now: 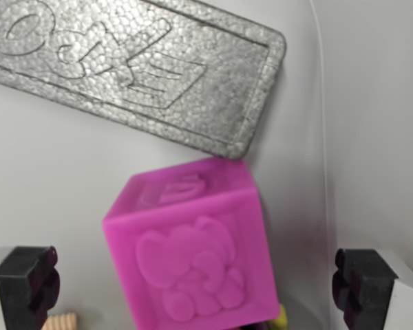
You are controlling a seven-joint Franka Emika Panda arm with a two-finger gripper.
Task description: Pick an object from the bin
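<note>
Magenta elephant-embossed cube [196, 247] at lower centre, between wide-open, empty gripper [196, 289] pads, grey embossed foam slab [134, 65] upper left, white bin [41, 185] floor.

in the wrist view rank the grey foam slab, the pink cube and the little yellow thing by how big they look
1. Grey foam slab, cut off by the frame, roughly level with the cube.
2. Pink cube, nearer the camera, so this order is unsure.
3. Yellow thing, a mostly hidden sliver.

Tool [196, 292] spread wide, black pads [27, 285] low at both edges, apparently gripping nothing.
</note>
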